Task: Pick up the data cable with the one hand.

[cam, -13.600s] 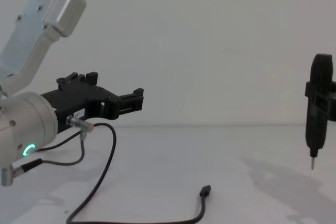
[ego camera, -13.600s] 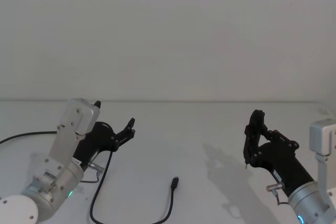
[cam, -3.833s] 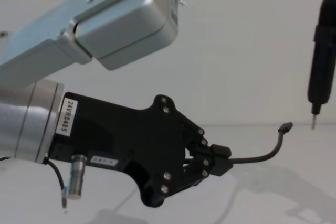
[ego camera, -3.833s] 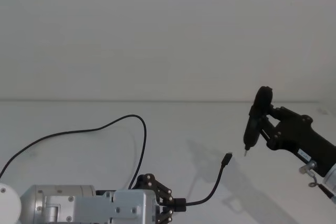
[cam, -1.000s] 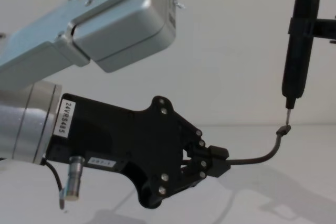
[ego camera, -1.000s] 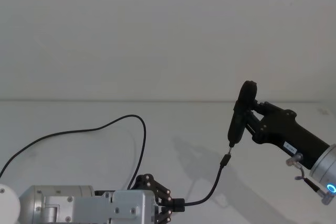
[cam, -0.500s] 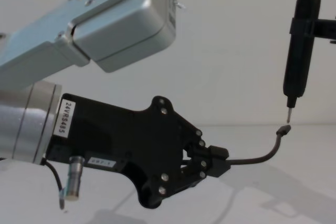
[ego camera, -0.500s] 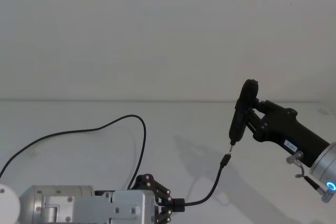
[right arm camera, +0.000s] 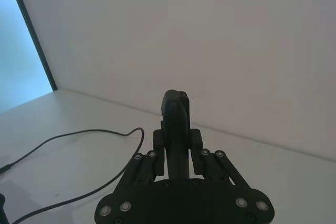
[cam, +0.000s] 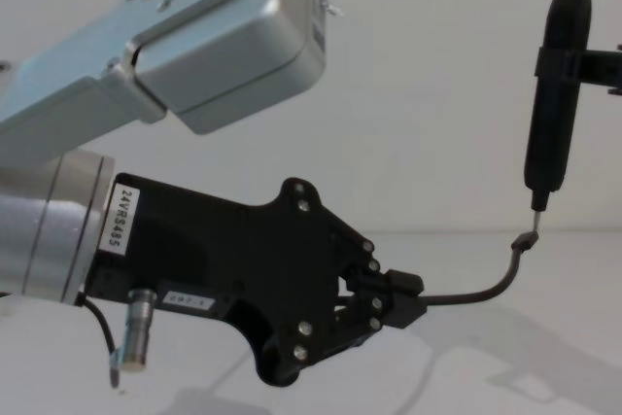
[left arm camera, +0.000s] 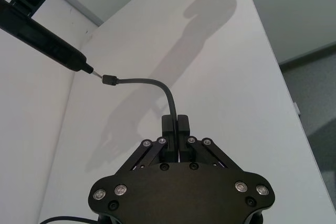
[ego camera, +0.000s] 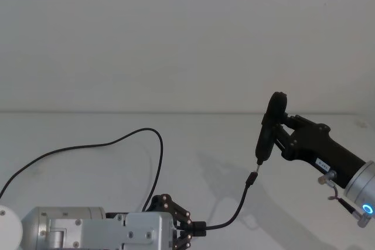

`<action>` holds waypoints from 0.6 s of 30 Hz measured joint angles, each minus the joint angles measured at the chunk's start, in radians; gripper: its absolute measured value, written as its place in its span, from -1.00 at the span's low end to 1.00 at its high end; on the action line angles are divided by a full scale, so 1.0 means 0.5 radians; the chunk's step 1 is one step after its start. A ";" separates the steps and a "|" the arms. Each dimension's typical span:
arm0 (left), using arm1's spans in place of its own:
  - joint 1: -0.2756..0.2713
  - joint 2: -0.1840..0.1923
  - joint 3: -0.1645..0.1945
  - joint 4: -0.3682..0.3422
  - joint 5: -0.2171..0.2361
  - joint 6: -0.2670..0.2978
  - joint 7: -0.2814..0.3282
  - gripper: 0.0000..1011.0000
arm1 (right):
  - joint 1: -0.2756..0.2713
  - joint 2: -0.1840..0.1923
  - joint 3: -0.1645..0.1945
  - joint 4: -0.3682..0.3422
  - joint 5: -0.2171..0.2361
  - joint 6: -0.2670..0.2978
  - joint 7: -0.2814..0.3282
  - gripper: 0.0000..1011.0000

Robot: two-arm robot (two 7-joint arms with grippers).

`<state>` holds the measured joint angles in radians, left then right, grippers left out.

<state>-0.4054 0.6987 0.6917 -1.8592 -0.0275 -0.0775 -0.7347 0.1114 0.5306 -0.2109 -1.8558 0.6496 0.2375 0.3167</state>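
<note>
The data cable [ego camera: 237, 212] is a thin black cord. It loops over the white table from the far left, passes through my left gripper [ego camera: 197, 226] and curves up to a small plug [ego camera: 252, 178]. My left gripper [cam: 406, 299], broad and black on a silver arm, is shut on the cable [cam: 481, 293] and holds it above the table. In the left wrist view the fingers [left arm camera: 181, 123] pinch the cable [left arm camera: 152, 83] a short way behind the plug [left arm camera: 108, 80]. My right gripper [right arm camera: 177, 141] is shut on a narrow black tool [ego camera: 268, 128] whose pin tip [cam: 536, 206] hangs just above the plug [cam: 525, 240].
The white table [ego camera: 82, 127] meets a plain white wall behind. The slack cable loop [ego camera: 111, 142] lies on the table's left half. A short grey wire with a metal connector [cam: 134, 329] hangs under my left wrist.
In the chest view the black tool has just lowered slightly, so its tip stands a little closer to the plug. My left gripper has moved across and closed on the cable, lifting its plug end off the table.
</note>
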 joint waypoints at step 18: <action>0.000 0.000 0.000 0.000 0.000 0.000 0.000 -0.91 | 0.003 0.012 -0.021 0.011 0.011 -0.011 -0.015 -0.44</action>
<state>-0.4054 0.6987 0.6917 -1.8592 -0.0275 -0.0775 -0.7347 0.1131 0.5366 -0.2212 -1.8505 0.6553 0.2317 0.3090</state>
